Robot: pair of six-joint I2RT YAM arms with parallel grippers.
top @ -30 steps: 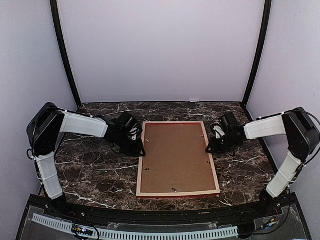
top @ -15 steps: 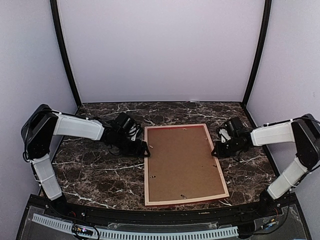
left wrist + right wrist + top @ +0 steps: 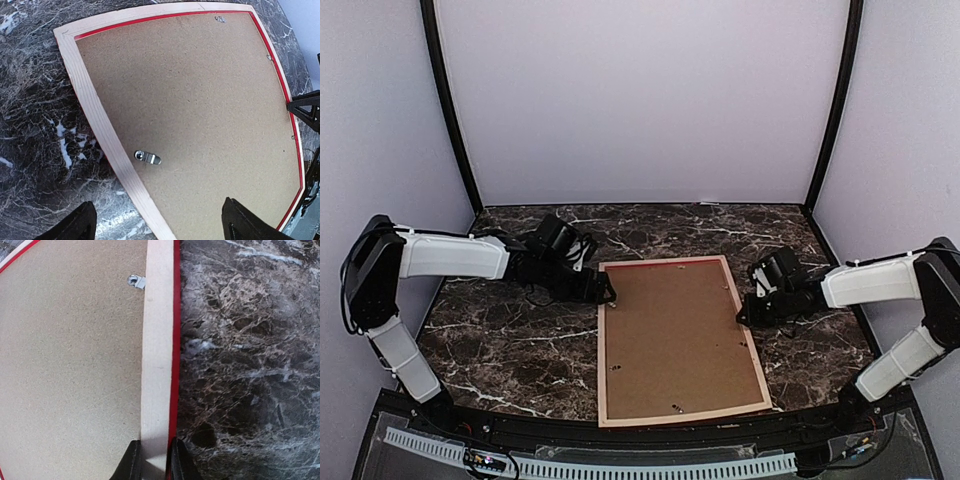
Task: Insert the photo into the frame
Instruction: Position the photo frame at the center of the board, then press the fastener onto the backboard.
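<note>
Lying face down by the counter (image 3: 500,345) front edge, the frame (image 3: 603,360) shows only its backing board (image 3: 670,330); no photo is visible. Further back, the right end effector (image 3: 152,460) pinches its right rail, while the left end effector (image 3: 162,227) gapes empty at its left rail. Held one-sided, the frame could pivot or slip. No writing is readable.

Top cam: high at near edge, looks down over whole table (image 3: 500,340). Left wrist cam: close above frame (image 3: 97,117) left edge, facing across it. Right wrist cam: super tight on right rail (pointing down at a tilt). All share frame back.
</note>
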